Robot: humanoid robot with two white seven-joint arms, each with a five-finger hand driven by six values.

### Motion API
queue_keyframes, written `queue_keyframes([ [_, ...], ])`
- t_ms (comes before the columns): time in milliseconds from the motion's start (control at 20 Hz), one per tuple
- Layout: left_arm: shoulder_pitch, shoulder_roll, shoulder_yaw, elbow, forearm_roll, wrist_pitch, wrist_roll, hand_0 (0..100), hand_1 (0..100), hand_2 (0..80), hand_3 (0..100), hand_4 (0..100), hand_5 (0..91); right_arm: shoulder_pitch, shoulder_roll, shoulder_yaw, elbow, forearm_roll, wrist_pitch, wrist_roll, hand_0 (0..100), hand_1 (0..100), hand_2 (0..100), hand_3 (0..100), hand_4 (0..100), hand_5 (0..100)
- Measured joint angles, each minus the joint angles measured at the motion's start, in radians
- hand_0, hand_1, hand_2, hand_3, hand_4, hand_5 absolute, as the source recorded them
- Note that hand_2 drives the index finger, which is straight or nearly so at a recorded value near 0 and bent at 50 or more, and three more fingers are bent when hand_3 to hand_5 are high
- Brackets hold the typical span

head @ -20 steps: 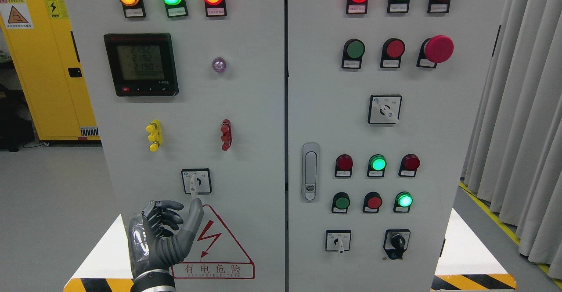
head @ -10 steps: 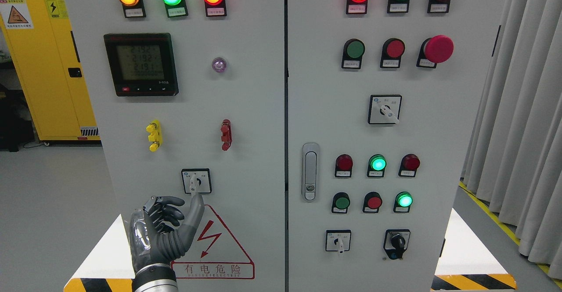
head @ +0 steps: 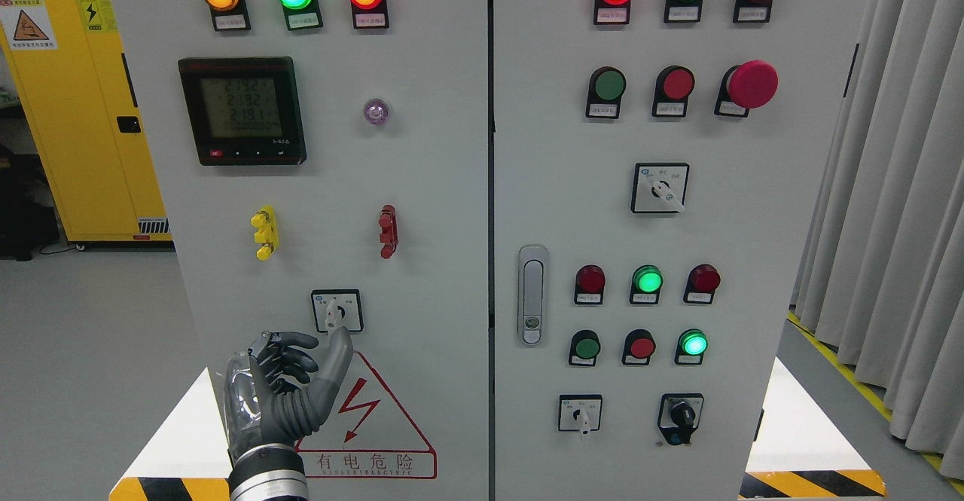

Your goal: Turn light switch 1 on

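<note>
Left hand (head: 282, 384) below the switch (head: 337, 310) on the grey cabinet (head: 422, 184), thumb up touching its lever, other fingers curled, grasping nothing.

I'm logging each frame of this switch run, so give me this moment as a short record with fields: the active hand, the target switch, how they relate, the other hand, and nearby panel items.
active hand: left hand, raised at the lower left of the panel, thumb up, other fingers curled, holding nothing
target: rotary selector switch on the left door, lever pointing down
relation: thumb tip reaches the lever's lower end; contact cannot be confirmed
other hand: right hand not in view
nearby: red electric-hazard triangle sign just below the switch; digital meter above
</note>
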Motion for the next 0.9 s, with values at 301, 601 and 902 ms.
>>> queue_keyframes([
  [301,-0.015,-0.002,-0.001,0.007,0.000,0.021,0.000,19,72,59.6,85,85,85.5,0.000,0.000,0.000,0.000,0.000,0.000,0.002,0,50,4,0,0,0],
  [601,-0.022,-0.003,-0.003,0.012,0.000,0.025,0.000,20,72,59.6,85,85,85.5,0.000,0.000,0.000,0.000,0.000,0.000,0.003,0,50,4,0,0,0],
  [902,-0.032,-0.003,-0.004,0.020,-0.001,0.037,0.002,21,72,59.6,85,85,85.6,0.000,0.000,0.000,0.000,0.000,0.000,0.004,0,50,4,0,0,0],
])
